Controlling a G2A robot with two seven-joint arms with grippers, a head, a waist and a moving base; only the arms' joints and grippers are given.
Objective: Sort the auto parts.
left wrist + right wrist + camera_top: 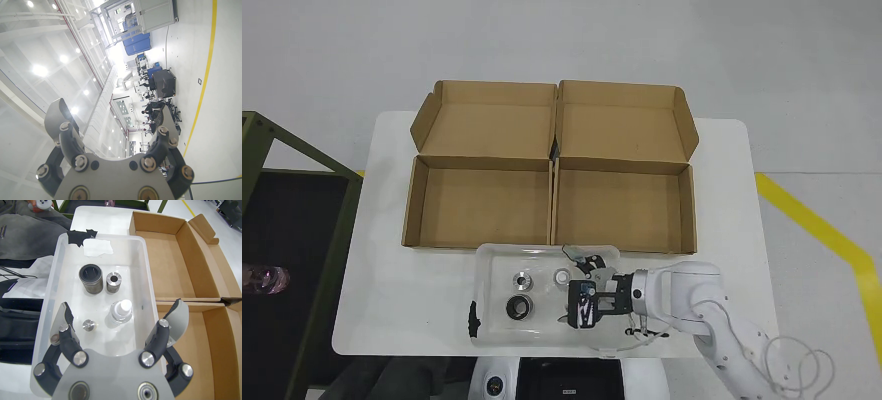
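A clear plastic bin (149, 275) stands at the table's front edge and holds the parts. In it are a large dark bearing sleeve (91, 278), a smaller steel cylinder (113, 283), a small clear bottle with a white cap (121, 312) and a little round metal piece (88, 325). My right gripper (121, 305) hangs open above the bin's right end (578, 295), its fingers on either side of the bottle and holding nothing. The bearing sleeve (519, 307) and steel cylinder (519, 281) stand to its left. My left gripper (110, 109) points out across the room, open with nothing between its fingers.
Two open cardboard boxes sit side by side behind the bin, the left box (482, 205) and the right box (622, 210), both bare inside. Black tape (81, 237) and a paper label (97, 247) mark the bin's left end. A dark green cart (282, 250) stands left of the table.
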